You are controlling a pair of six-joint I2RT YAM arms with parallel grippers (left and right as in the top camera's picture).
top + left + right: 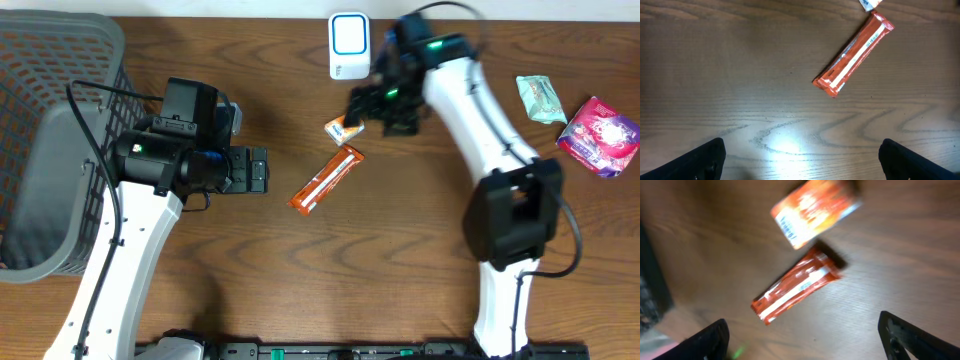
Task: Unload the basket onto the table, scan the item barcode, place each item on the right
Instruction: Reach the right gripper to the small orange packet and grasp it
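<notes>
1. My left gripper (801, 160) hangs wide over the bare worktop (715, 75), with nothing between its fingers.
2. My right gripper (802, 337) is spread wide too, empty, above two orange items.
3. The orange bar (327, 180) lies diagonally mid-worktop. The small orange packet (343, 128) is just beside its upper end, below the white scanner (348, 45).

Looks like a mock shop checkout, perhaps inside a robotics lab: grey plastic mesh basket (60, 50), white box-shaped scanner with blue ring (347, 45), orange wrapped snack bar (327, 180), dark wood-grain table (300, 270), white robot arm (470, 100).
</notes>
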